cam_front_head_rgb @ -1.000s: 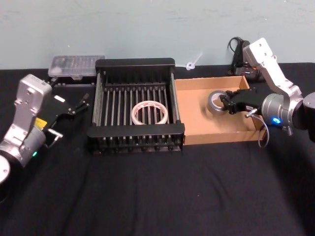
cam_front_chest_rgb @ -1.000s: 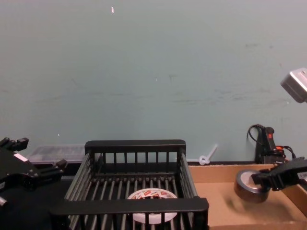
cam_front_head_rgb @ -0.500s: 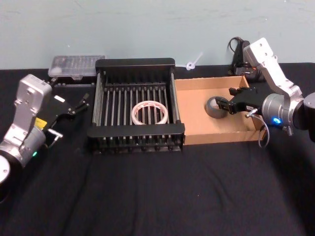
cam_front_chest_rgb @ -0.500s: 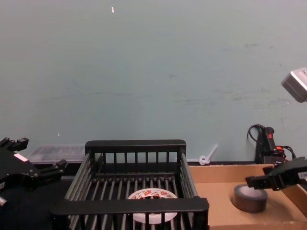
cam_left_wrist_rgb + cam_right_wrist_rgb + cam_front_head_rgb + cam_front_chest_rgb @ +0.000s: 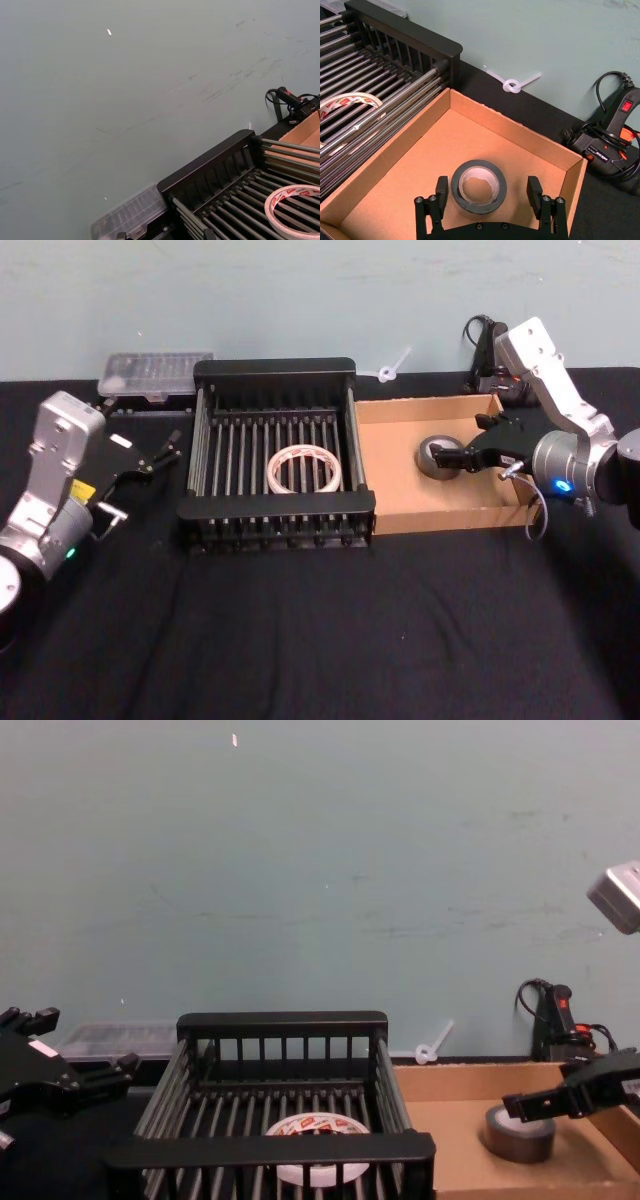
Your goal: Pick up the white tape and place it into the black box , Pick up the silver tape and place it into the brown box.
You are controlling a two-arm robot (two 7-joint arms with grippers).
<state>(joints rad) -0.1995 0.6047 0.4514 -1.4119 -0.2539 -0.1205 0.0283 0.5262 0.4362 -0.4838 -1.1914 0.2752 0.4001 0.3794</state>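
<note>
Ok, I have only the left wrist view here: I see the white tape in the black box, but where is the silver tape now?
Observer: The silver tape lies flat on the floor of the brown box, with its core facing up.
Operator: Is the right gripper holding it?
Observer: No. The right gripper is open, with its fingers spread wider than the roll, one on each side, not clamped on it.
Operator: And where is the left gripper?
Observer: The left gripper is over the table to the left of the black box, open and holding nothing.
</note>
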